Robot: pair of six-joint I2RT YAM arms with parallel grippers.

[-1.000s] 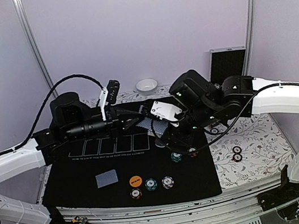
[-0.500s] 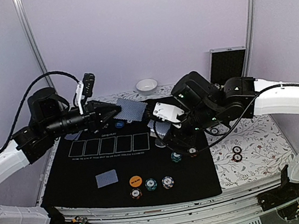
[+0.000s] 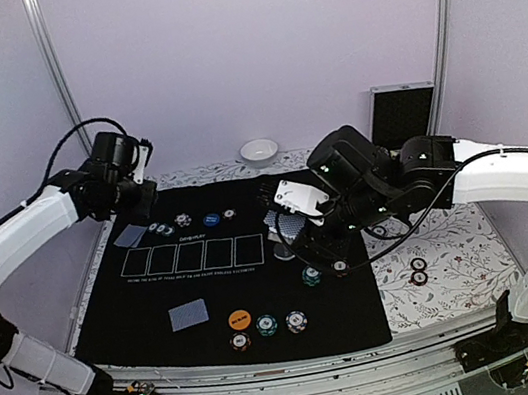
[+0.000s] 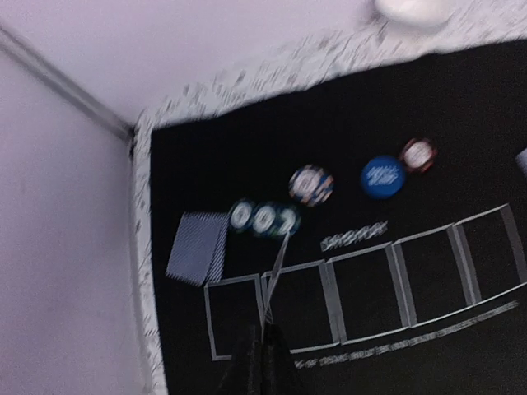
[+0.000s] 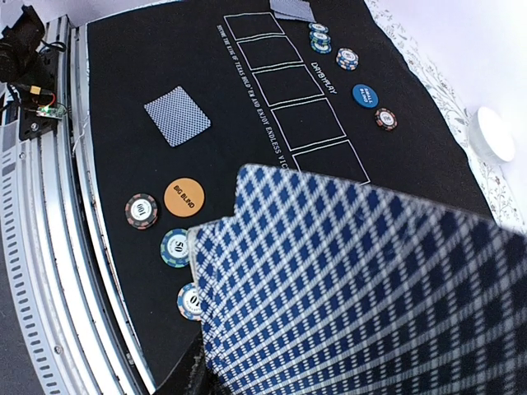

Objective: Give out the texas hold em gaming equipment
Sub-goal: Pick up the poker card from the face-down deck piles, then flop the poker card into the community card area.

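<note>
Overhead, the left claw [image 4: 262, 352] hung closed on a single card [image 4: 277, 276], seen edge-on, its long axis pointing toward the green chips [image 4: 263, 219] at the far-left corner of the black mat [image 4: 428, 99]. Two overlapping face-down cards [image 4: 198, 247] lay flat just left of those chips, ahead and left of the claw. The right claw [image 3: 290, 213], well apart, clamped a fan of cards [image 5: 354, 288] mid-mat.

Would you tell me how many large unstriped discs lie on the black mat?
2. The orange disc lies near the front edge of the mat; the blue disc lies at the far side, beyond the printed boxes. The right arm may hide more.
</note>
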